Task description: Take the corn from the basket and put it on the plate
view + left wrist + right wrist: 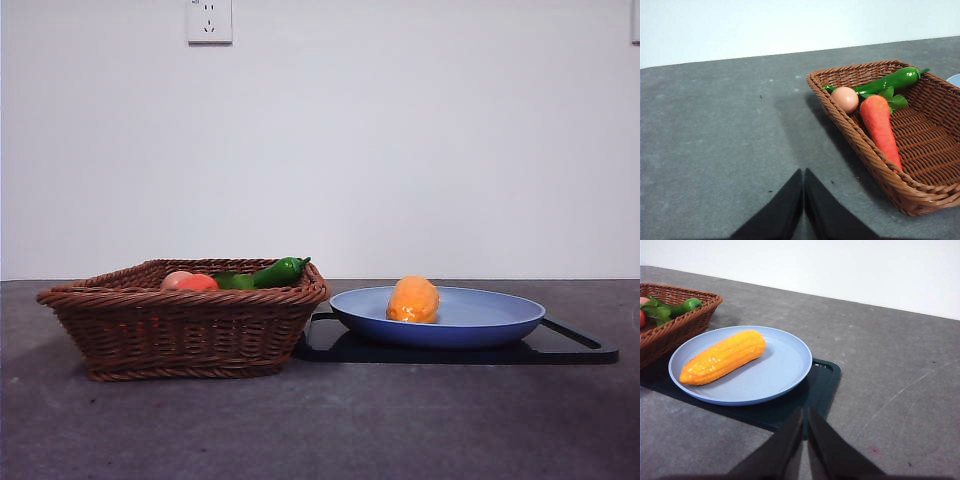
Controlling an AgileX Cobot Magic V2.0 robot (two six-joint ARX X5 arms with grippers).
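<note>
Both sets of fingers are pressed together and hold nothing: the right gripper (805, 412) near the plate (785, 375), the left gripper (803, 172) beside the basket (860, 145). The corn (722, 356) lies on the plate, alone, so the placing looks done; best to keep both arms clear of the worktop (320, 420).

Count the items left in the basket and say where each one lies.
3. In the basket: a green pepper along the far wall, a round pinkish fruit beside it, and a carrot along the left wall. Nothing more shows, though something small could hide beneath.
</note>
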